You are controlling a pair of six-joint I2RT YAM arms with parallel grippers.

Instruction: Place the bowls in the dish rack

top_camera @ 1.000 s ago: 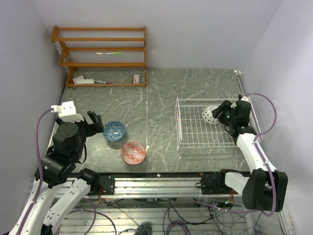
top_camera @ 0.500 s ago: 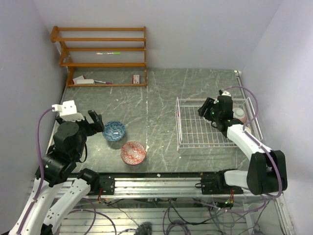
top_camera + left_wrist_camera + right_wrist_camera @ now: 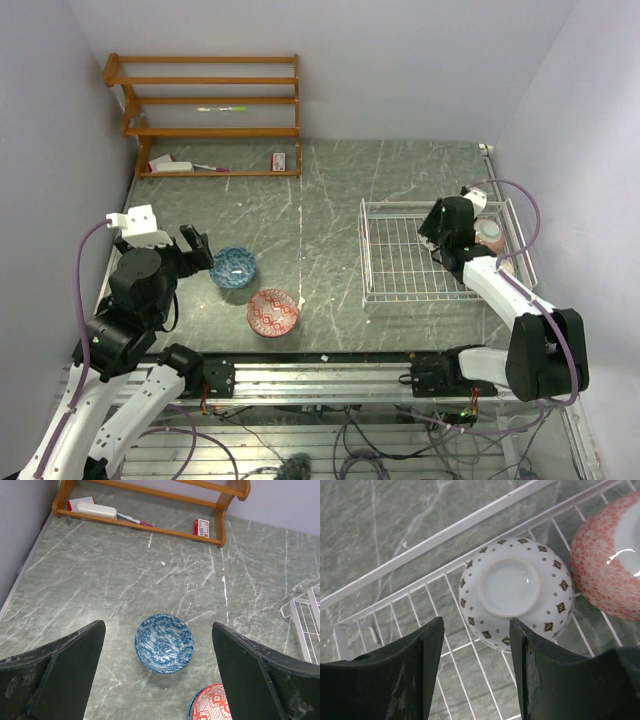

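Observation:
A blue patterned bowl [image 3: 234,267] and a red patterned bowl [image 3: 273,312] sit upright on the table at the left. My left gripper [image 3: 196,249] is open and empty, just left of the blue bowl; in the left wrist view the blue bowl [image 3: 164,643] lies between and below the fingers, with the red bowl [image 3: 210,706] at the bottom edge. The white wire dish rack [image 3: 400,268] stands at the right. My right gripper [image 3: 441,222] is open over its far end. Under it lies an upturned pale bowl with brown diamond marks [image 3: 515,592], beside a pink bowl [image 3: 610,575] [image 3: 490,232].
An orange wooden shelf [image 3: 212,115] with small items stands at the back left, against the wall. Walls close in on the left and right sides. The rack's corner [image 3: 305,625] shows at the right edge of the left wrist view.
My right arm has shifted slightly left over the rack's right end, uncovering the pink bowl. The dotted bowl, seen beside the gripper a second ago, is now under it. The left arm barely moved.

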